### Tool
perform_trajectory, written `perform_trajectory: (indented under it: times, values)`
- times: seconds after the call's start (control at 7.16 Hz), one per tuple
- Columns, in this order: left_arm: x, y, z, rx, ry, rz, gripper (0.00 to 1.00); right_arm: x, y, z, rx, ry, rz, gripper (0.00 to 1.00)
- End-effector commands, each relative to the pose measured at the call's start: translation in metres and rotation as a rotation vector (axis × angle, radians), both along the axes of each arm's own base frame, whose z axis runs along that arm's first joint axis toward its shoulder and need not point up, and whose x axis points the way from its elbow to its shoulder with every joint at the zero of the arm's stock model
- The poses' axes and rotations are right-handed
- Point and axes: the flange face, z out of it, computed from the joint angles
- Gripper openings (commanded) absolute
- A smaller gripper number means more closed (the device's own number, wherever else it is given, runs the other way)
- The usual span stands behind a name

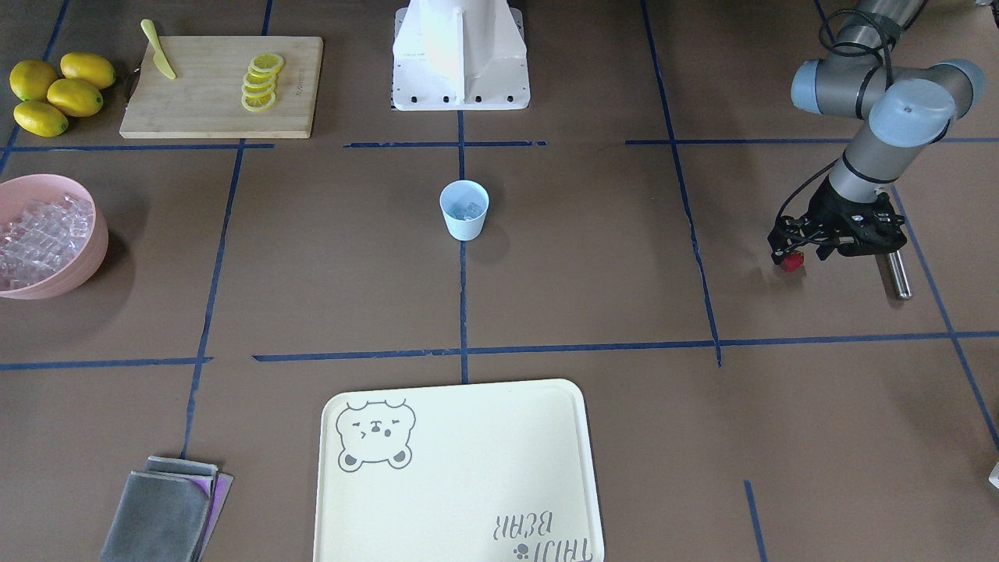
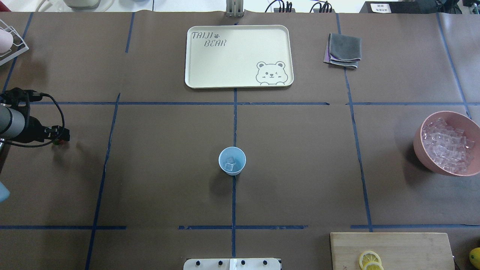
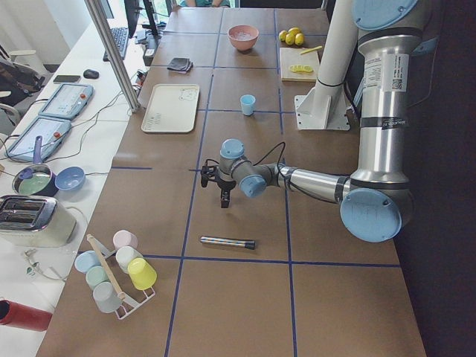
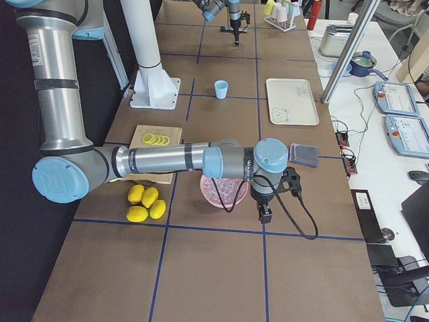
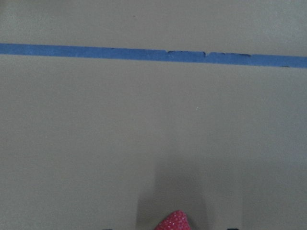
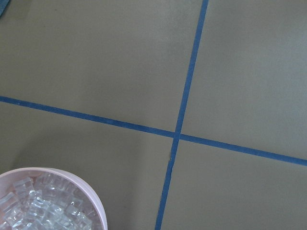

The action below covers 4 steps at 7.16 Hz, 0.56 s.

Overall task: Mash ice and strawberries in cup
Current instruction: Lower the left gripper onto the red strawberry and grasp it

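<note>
I log: brown table, blue tape grid. Centre: pale blue plastic cup holding clear ice cubes. 3 o'clock: pink bowl of more cubes. 9 o'clock: left end effector closing on small red strawberry. Right end effector: open.

Brown bench crossed by blue tape lines. Pale blue cup holding clear ice. Red, pale-speckled strawberry. Pink bowl. Cream tray printed with a grey bear and lettering. Yellow lemons and slices; light wooden board. Grey cloth, purple edge.
</note>
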Motion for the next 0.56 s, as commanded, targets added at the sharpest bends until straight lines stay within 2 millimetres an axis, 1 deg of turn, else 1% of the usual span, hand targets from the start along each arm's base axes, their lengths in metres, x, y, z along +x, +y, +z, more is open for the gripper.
perform_trajectory:
  times: [0.0, 0.28, 0.42]
  values:
    - [0.0014, 0.0003, 0.0005, -0.002, 0.000, 0.002, 0.83, 0.0001, -0.0007, -0.0013, 0.001, 0.001, 0.001, 0.99]
    - [0.0040, -0.0024, -0.0015, -0.002, 0.002, 0.003, 0.78, 0.0000, -0.0008, -0.0016, 0.002, -0.001, 0.002, 0.99]
    - [0.0045, -0.0028, -0.0024, -0.001, 0.004, 0.004, 0.71, 0.0001, -0.0007, -0.0006, -0.001, 0.001, 0.002, 0.99]
